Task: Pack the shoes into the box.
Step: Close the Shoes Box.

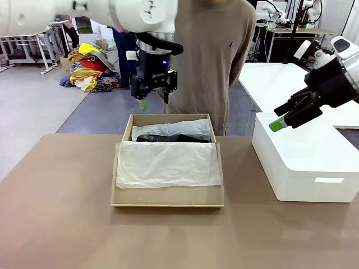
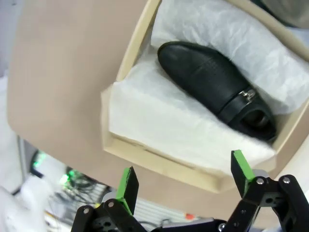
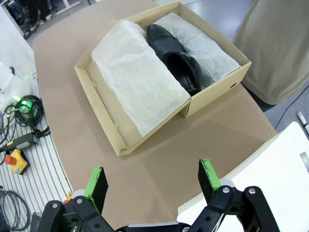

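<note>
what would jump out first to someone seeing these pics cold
The open tan box in the middle catches the eye first, with a glossy black shoe lying in it amid white tissue paper. The left pincer hangs open above its far edge, while the right pincer, open too, hovers over the large white box on the right. A person stands at the far side.
</note>
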Tool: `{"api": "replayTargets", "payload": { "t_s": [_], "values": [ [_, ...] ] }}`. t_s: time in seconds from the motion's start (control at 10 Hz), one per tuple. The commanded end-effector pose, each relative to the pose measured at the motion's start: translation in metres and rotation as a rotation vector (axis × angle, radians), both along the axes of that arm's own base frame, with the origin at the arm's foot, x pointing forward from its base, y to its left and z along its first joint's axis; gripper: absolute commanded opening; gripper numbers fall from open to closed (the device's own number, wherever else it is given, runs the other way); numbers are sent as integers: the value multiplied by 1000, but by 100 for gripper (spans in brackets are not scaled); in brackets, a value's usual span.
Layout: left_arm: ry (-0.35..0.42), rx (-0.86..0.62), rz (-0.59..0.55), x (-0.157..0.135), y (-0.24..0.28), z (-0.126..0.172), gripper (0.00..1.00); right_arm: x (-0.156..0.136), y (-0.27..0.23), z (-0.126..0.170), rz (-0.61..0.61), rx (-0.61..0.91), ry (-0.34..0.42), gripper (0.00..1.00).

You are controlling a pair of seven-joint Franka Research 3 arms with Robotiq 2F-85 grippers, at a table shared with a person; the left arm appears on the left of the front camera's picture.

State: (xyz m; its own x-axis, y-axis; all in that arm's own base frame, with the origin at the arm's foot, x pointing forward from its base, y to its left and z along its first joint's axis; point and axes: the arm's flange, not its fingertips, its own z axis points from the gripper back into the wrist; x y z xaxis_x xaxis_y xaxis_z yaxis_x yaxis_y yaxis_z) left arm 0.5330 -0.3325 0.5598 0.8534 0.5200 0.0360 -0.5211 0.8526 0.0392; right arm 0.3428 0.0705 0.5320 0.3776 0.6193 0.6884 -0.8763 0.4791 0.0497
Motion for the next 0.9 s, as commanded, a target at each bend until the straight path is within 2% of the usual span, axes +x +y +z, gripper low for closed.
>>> {"api": "replayTargets", "payload": {
  "t_s": [0.0, 0.2, 0.3, 0.4, 0.5, 0.6, 0.8],
  "values": [
    [65, -31, -276, -9, 32, 2, 100, 1, 0, 0, 12, 18, -4, 100],
    [91, -115, -515, -9, 53, 5, 100, 1, 0, 0, 12, 18, -4, 100],
    [90, -132, -566, -9, 60, 7, 100, 1, 0, 0, 12, 18, -4, 100],
    [96, -131, -591, -9, 64, 9, 100, 1, 0, 0, 12, 18, -4, 100],
    [80, -162, -525, -7, 63, 11, 100, 1, 0, 0, 12, 18, -4, 100],
    [71, -118, -568, 1, 51, 13, 100, 1, 0, 0, 12, 18, -4, 100],
    [71, -118, -568, 1, 51, 13, 100, 1, 0, 0, 12, 18, -4, 100]
  ]
}}
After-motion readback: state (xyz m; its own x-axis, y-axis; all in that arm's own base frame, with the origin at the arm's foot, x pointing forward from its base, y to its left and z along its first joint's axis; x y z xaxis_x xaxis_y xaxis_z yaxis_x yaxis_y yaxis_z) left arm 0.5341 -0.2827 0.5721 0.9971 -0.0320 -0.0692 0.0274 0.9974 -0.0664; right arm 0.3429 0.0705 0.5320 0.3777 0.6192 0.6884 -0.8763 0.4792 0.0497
